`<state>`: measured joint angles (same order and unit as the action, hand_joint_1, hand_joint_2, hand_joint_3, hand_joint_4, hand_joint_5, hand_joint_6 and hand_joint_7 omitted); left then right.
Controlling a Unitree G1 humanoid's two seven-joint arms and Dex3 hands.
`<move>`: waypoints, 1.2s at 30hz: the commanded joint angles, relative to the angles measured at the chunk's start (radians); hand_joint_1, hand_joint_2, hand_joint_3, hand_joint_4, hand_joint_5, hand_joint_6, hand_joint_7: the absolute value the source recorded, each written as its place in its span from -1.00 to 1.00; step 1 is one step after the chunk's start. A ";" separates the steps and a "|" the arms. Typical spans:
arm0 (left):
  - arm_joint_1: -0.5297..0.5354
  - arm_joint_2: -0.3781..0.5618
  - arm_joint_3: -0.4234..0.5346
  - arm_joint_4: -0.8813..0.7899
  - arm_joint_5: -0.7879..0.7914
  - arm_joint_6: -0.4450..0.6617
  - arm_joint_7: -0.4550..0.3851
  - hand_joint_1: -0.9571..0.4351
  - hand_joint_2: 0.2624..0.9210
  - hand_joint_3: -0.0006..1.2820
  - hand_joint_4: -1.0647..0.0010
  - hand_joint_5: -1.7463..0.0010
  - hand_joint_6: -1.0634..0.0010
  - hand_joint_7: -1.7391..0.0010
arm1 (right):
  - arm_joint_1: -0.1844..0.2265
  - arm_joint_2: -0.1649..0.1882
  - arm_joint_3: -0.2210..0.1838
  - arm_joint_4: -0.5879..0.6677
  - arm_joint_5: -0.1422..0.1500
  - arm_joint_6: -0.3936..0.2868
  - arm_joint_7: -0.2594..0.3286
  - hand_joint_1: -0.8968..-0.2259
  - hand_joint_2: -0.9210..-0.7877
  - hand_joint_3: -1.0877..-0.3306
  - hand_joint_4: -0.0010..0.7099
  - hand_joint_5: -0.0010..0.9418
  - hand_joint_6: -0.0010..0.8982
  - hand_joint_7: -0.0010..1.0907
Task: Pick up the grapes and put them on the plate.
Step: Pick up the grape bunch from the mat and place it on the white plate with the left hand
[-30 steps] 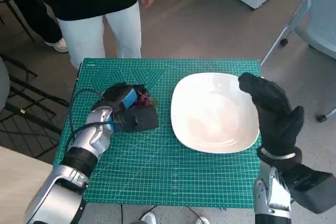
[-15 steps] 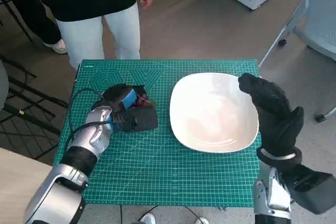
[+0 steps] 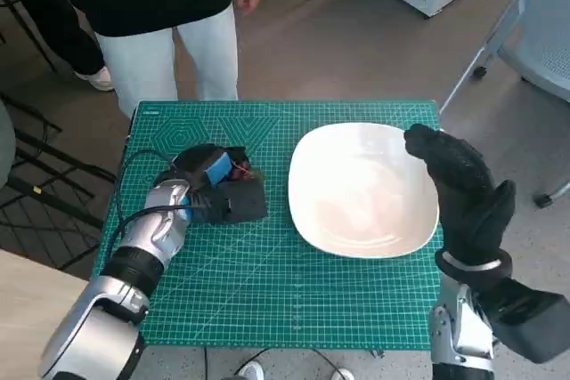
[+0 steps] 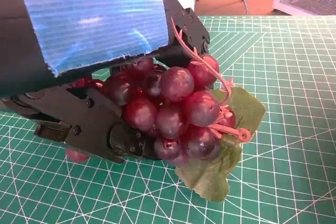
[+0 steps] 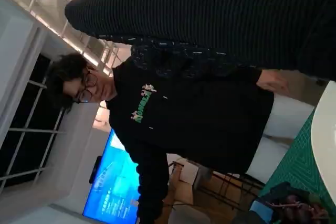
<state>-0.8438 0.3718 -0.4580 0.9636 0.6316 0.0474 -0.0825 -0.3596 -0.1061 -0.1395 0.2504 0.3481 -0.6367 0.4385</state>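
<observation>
Task progress stands at the grasp stage: the grapes (image 4: pixel 176 111) remain on the green cutting mat (image 3: pixel 267 291), left of the plate (image 3: pixel 361 189) and close to its rim without touching it. The plate carries nothing. Lifting, carrying across and setting down are all outstanding, as far as the views show.

Left hand (image 3: pixel 214 186): positioned over the bunch, blue-taped back uppermost. In the left wrist view its black fingers (image 4: pixel 100 124) curl around and under the dark red cluster, in contact with the berries on the side nearest the palm. The fingers are closed on the bunch rather than spread. A green leaf (image 4: pixel 220 166) and a pink stem project from the free side and lie against the mat, so the bunch is judged gripped but not yet raised.

Right hand (image 3: pixel 463 193): held upright at the right edge of the plate, above its rim, holding nothing. The gloved fingers point upward and appear roughly together; whether they are apart cannot be told from these views.

A person (image 3: pixel 169 15) in a black top and pale trousers stands behind the table.
</observation>
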 commanded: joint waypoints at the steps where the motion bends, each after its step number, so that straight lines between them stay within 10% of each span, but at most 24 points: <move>1: 0.016 0.012 -0.002 -0.010 0.004 0.015 -0.022 0.38 1.00 -0.75 -0.03 -0.70 -0.12 -0.18 | 0.013 0.004 0.001 0.017 -0.003 0.002 0.004 0.27 -1.00 0.48 0.00 -1.00 -0.63 -0.32; 26: 0.198 0.127 0.096 -0.630 0.022 0.134 -0.078 0.38 1.00 -0.68 0.08 -0.72 -0.04 -0.29 | 0.001 0.013 0.001 0.042 -0.006 -0.015 -0.002 0.28 -1.00 0.49 0.01 -1.00 -0.60 -0.36; 36: 0.244 0.155 0.141 -0.809 0.053 0.128 -0.070 0.38 1.00 -0.78 -0.16 -0.49 -0.04 -0.35 | -0.006 0.016 0.000 0.059 -0.006 -0.028 0.001 0.28 -1.00 0.49 0.01 -1.00 -0.60 -0.37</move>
<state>-0.6156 0.5090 -0.3354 0.2011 0.6660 0.1819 -0.1614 -0.3726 -0.0960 -0.1387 0.2890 0.3476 -0.6642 0.4383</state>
